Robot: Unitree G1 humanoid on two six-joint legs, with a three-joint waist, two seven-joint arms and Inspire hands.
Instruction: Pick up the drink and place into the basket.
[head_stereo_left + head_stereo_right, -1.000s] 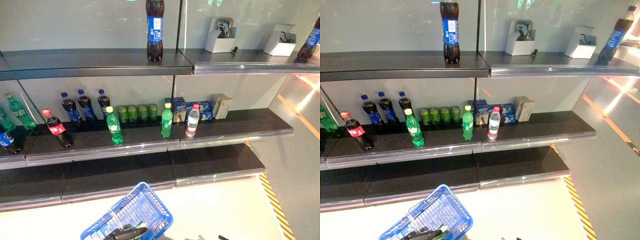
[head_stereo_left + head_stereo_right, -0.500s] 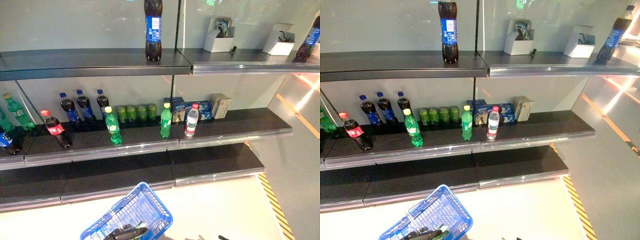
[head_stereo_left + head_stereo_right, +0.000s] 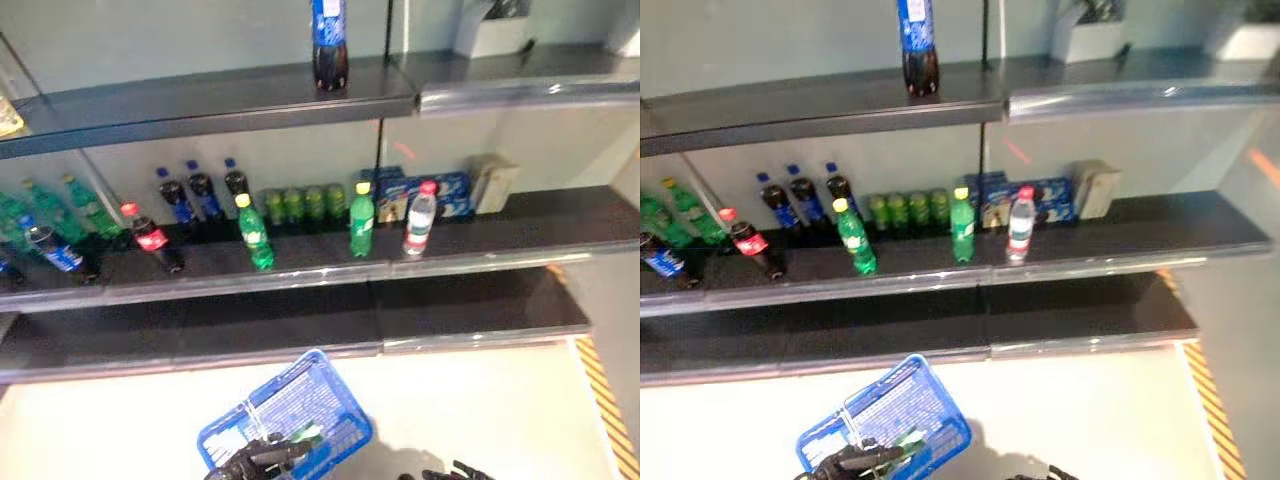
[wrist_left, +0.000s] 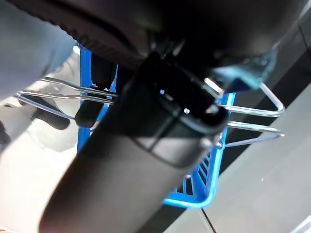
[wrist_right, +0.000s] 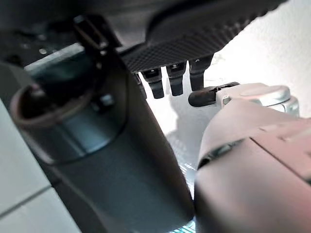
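Left hand (image 3: 262, 460) fingers curl round the blue basket (image 3: 300, 415) handle. Right hand (image 5: 175, 77) fingers straight, empty. Drinks on the shelf (image 3: 300, 275), well apart from both.

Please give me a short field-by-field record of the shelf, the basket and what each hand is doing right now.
basket: blue wire-handled basket, low in front of the shelves, something green inside
left hand: left hand curled round the basket's handle
right hand: right hand at the lower edge, holding nothing; fingers relaxed
middle shelf: several green bottles, a clear bottle with a red cap, green cans, dark cola bottles
top shelf: one dark cola bottle with a blue label
task status: no drink picked yet
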